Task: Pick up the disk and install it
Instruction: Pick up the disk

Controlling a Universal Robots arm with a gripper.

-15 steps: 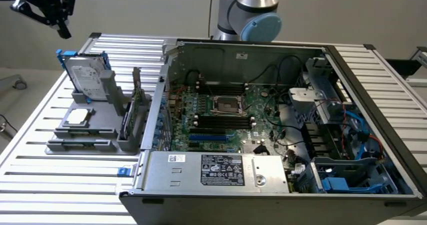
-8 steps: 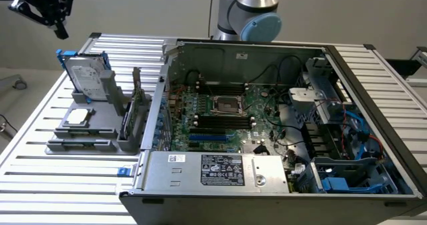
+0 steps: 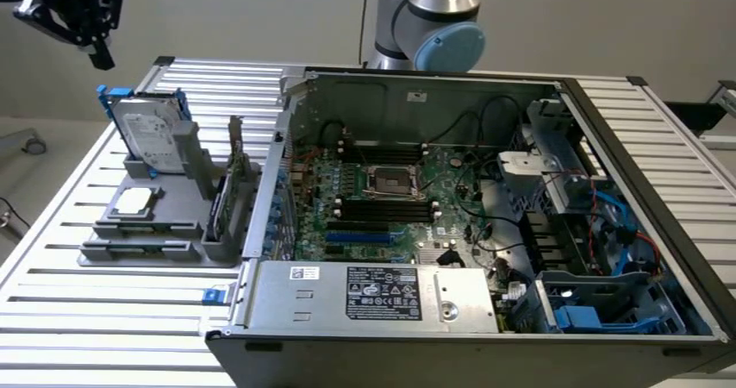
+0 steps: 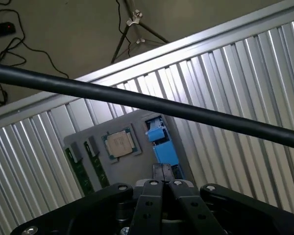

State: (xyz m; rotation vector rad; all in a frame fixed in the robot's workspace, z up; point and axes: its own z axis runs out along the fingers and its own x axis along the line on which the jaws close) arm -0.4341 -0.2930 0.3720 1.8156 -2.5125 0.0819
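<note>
The disk point(image 3: 151, 134), silver-grey with a white label in a blue carrier, stands upright in a grey holder point(image 3: 144, 243) on the exterior view's left. My gripper point(image 3: 102, 58) hangs high above it, slightly toward that same side, well clear of it. In the wrist view the gripper point(image 4: 161, 172) has its black fingers pressed together and holds nothing. Just beyond the fingertips lies the disk's blue carrier edge point(image 4: 162, 145), seen from above.
An open computer case point(image 3: 460, 190) takes up the middle and right of the slatted metal table point(image 3: 58, 233), with blue drive bays point(image 3: 598, 306) at its near right corner. A square silver chip point(image 4: 119, 144) and upright green memory sticks point(image 4: 79, 172) share the holder. A black cable point(image 4: 137, 100) crosses the wrist view.
</note>
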